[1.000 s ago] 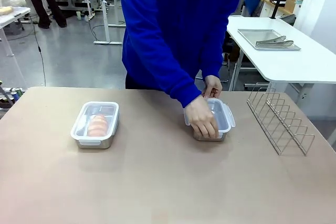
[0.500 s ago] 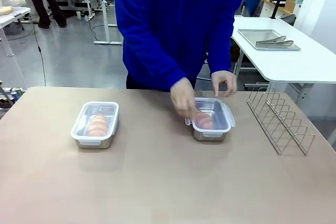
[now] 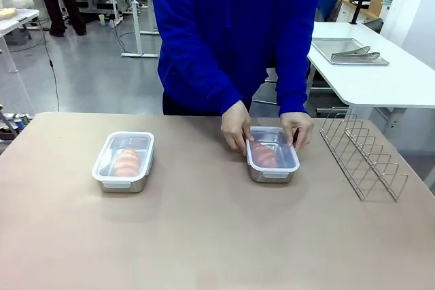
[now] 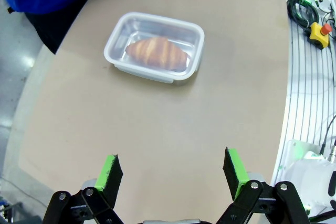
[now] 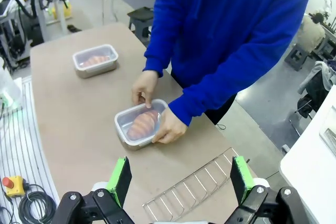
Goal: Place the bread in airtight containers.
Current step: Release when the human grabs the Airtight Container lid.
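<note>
Hands have moved since half a second ago: back then one hand was over the right tin and the other was up in the air. Now you can see the person's two hands, one hand (image 3: 236, 127) and the other hand (image 3: 298, 129), pressing on the two long sides of the right tin (image 3: 272, 155), one on each side. The side flaps of its clear lid stuck out before, and now they sit down flat. A croissant (image 3: 264, 155) lies inside that tin under the lid.

The left tin (image 3: 123, 161) has not moved. It sits shut with its own croissant (image 3: 126, 161) inside, well apart from the right tin.

Look at your left gripper (image 4: 171, 172). Its green pads are wide apart and hold nothing, and it hangs over bare table (image 4: 157, 129) with the left tin farther ahead. Your right gripper (image 5: 179, 180) is wide apart too and holds nothing.

You have lots of open table between the two tins and all along the near side. The wire rack (image 3: 362, 154) stands near the table's right edge, just past the right tin.
</note>
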Tool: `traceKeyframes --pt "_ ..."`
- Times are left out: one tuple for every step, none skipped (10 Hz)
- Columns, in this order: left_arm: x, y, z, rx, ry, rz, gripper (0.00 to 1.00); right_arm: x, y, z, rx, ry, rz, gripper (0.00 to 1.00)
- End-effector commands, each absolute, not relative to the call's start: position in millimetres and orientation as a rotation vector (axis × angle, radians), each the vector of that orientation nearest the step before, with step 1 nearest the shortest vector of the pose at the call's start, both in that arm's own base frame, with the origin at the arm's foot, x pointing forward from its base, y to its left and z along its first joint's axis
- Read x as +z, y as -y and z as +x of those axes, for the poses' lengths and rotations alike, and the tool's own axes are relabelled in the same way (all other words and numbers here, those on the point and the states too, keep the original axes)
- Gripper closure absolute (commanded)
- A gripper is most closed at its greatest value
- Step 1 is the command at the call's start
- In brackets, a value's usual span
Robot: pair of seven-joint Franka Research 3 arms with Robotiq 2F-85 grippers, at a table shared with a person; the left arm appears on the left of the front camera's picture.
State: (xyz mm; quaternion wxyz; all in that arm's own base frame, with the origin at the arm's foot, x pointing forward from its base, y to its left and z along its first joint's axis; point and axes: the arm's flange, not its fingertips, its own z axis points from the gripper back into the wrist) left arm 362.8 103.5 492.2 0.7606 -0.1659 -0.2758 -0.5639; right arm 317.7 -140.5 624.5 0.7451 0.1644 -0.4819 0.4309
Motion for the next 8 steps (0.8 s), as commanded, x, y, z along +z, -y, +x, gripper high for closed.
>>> traceKeyframes --pt "492.3 -103.4 361.4 -1.245 0.605 -0.366 0.00 626.7 139.6 318.5 0.948 1.071 0.370 0.00" --pt "492.3 -103.4 361.4 -1.245 0.605 -0.366 0.00 626.7 139.6 318.5 0.948 1.071 0.370 0.00" --pt "492.3 -103.4 361.4 -1.245 0.605 -0.366 0.00 626.7 139.6 318.5 0.948 1.071 0.370 0.00" --pt "492.3 -103.4 361.4 -1.245 0.605 -0.366 0.00 626.7 139.6 318.5 0.948 1.071 0.370 0.00" --pt "492.3 -103.4 361.4 -1.245 0.605 -0.366 0.00 626.7 139.6 318.5 0.948 1.071 0.370 0.00" --pt "492.3 -103.4 361.4 -1.245 0.605 -0.366 0.00 626.7 139.6 318.5 0.948 1.071 0.370 0.00" --pt "492.3 -103.4 361.4 -1.245 0.605 -0.366 0.00 626.7 139.6 318.5 0.948 1.071 0.370 0.00" --pt "492.3 -103.4 361.4 -1.245 0.605 -0.366 0.00 626.7 139.6 318.5 0.948 1.071 0.370 0.00"
